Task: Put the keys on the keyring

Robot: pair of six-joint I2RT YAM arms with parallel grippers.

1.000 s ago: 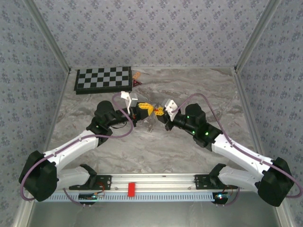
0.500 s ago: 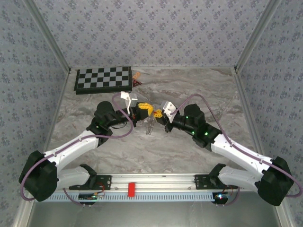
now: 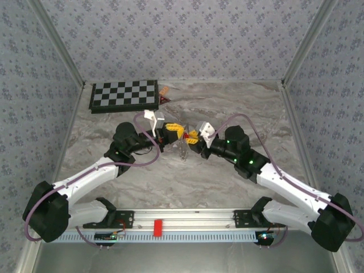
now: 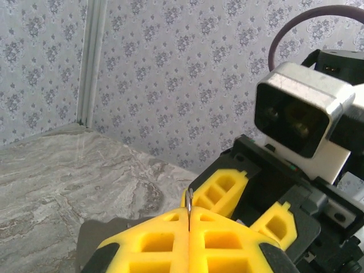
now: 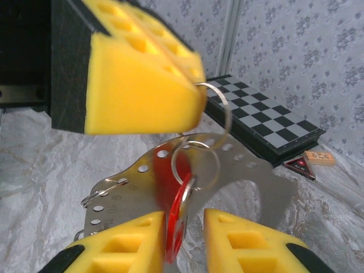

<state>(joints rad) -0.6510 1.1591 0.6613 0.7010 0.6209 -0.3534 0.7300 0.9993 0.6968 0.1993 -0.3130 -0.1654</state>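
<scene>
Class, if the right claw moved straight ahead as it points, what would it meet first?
Probably the key, hanging from the ring inside the open right claw; the plate looks farther back.

Legible text: none. Black triangular piece [image 5: 300, 166], near the chessboard [image 5: 267, 128]: red marking, too blurred to read. Orange-brown block [image 5: 320, 157] just beside it: faint marks, too small to read.

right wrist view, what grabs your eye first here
The red key, dangling blurred in the gap between the open right pincer's yellow fingers at bottom centre. Above it, the shut left pincer pinches the keyring; a chessboard lies behind at right.
</scene>
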